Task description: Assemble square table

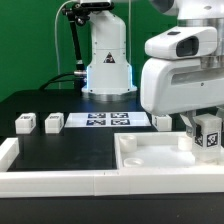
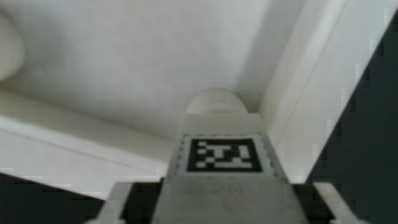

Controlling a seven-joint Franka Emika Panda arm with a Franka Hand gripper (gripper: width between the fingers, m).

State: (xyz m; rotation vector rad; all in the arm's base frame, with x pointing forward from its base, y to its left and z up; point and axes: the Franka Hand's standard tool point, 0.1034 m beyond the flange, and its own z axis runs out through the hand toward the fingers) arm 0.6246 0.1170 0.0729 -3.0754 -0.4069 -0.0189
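Arm pose: the arm point(image 1: 180, 68) enters from 1 o'clock in the exterior view. Its bulky white wrist hangs over the tabletop's 3 o'clock end with the hand pointing straight down.
Gripper: the gripper point(image 1: 207, 145) has its jaws drawn to a narrow gap, clamped on 2 opposite sides of 1 leg block.
Held leg block: the held leg block point(image 1: 208, 130) stands upright between the jaws, its tag facing the exterior camera. In the wrist view its rounded end point(image 2: 217, 103) points into the tabletop's hollow, close beside the raised rim.
Tabletop: the tabletop point(image 1: 150, 158) lies hollow side up on the black table point(image 1: 70, 150), at 4 to 5 o'clock in the exterior view.
Loose leg blocks: 2 loose leg blocks point(image 1: 25, 123) point(image 1: 53, 123) sit side by side at 9 o'clock. A 3rd point(image 1: 162, 121) sits just behind the tabletop.
Marker board: the marker board point(image 1: 105, 121) lies flat at the centre, between those blocks.
Border rail: the border rail point(image 1: 50, 182) runs along 6 o'clock and turns up at 8 o'clock.
Cut off: the arm's upper links leave the frame at 1 o'clock, and the tabletop's 3 o'clock end is cropped.
Hard to tell: the finger pads point(image 2: 139, 200) are blurred in the wrist view. I cannot tell whether the leg's end touches the tabletop floor.
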